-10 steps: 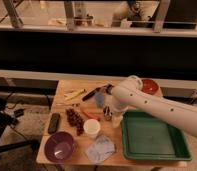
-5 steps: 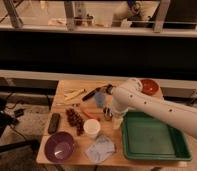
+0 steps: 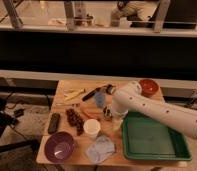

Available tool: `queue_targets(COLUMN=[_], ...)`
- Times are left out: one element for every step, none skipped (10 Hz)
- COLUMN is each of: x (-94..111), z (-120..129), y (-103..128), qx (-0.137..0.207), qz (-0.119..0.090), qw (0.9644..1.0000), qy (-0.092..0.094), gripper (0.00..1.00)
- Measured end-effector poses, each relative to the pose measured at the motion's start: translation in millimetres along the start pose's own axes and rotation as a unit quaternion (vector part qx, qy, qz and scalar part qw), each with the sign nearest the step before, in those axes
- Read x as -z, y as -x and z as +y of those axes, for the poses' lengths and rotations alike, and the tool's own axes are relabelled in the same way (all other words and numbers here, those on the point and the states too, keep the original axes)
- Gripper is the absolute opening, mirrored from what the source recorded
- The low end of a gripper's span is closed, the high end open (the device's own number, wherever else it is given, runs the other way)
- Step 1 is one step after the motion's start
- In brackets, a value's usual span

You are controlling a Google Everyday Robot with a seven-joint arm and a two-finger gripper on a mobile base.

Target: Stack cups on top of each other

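The gripper (image 3: 113,111) hangs low over the middle of the wooden table (image 3: 62,107), at the end of the white arm (image 3: 157,112) that reaches in from the right. How wide it stands, and whether it grips anything, I cannot tell. The wrist's own bulk hides that.

Right at its left edge is a dark and silvery thing. Whether that is part of the gripper itself or a cup being handled, I cannot tell. The pale blue cup (image 3: 100,99) stands upright just behind and to the left, apart from the gripper and with its mouth open upward, which makes it the likely receiver.

A white cup (image 3: 92,128) stands just in front (close enough that a careless swing could knock it). Further out are:

- a dark red cluster (image 3: 74,120) and a dark remote-like bar (image 3: 54,122) to the left
- a purple bowl (image 3: 59,146) and a crumpled blue cloth (image 3: 100,148) at the near edge
- a green tray (image 3: 152,137) under the arm
- an orange-red bowl (image 3: 148,87) at the far right corner

The stack is not yet made.
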State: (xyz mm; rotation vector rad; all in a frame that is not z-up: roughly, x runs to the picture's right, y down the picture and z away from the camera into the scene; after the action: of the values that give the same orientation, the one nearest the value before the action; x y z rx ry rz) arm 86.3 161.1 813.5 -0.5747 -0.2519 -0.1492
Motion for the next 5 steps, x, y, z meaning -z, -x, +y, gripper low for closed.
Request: queue_targets(x=[-4.7, -9.9, -15.2, -18.2, -20.7], z=[-1.7, -3.0, -5.6, -7.1, -8.5], y=[0.4, 0.3, 1.7, 3.3, 4.6], qx=[0.0, -0.001, 0.001, 0.004, 0.005], qz=[-0.002, -0.004, -0.005, -0.005, -0.006], qw=[1.0, 1.0, 1.0, 1.0, 1.0], qy=[0.0, 0.0, -0.002, -0.002, -0.003], gripper=[0.8, 0.8, 0.8, 0.8, 0.8])
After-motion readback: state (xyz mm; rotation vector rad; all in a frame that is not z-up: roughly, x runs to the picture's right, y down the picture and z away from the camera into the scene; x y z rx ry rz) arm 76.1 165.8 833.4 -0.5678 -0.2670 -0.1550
